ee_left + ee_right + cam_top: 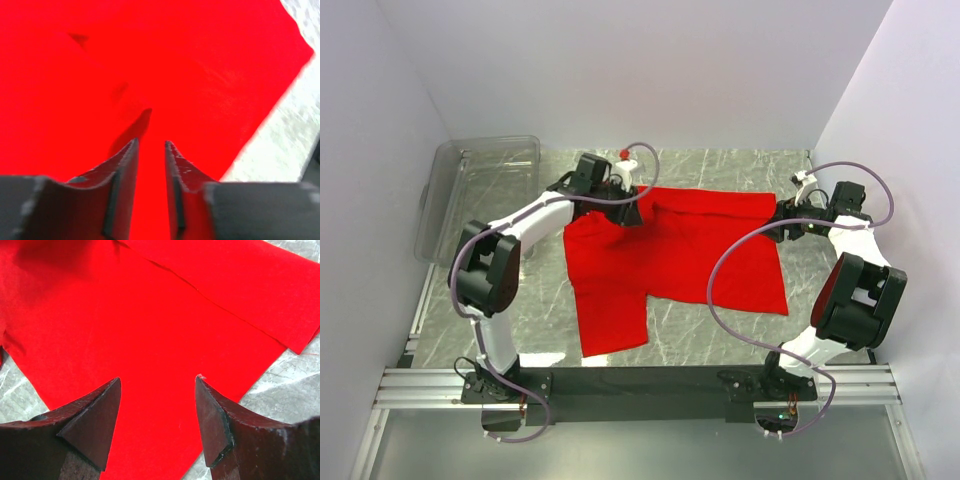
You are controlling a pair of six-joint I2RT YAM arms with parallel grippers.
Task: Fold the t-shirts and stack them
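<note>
The red t-shirt (670, 255) lies spread on the marble table, with one part reaching toward the front at the left. My left gripper (628, 212) hovers over its back left part. In the left wrist view its fingers (150, 143) stand a narrow gap apart, with the t-shirt (200, 75) lying below them and nothing pinched. My right gripper (782, 228) is at the shirt's right edge. Seen from the right wrist, it (159, 379) is partly open just above the t-shirt (150, 315), where an overlapping layer's edge runs diagonally.
A clear plastic bin (480, 190) sits at the back left against the wall. Bare marble table (720, 330) shows in front of and beside the shirt, and white walls close in both sides and the back. Purple cables loop over both arms.
</note>
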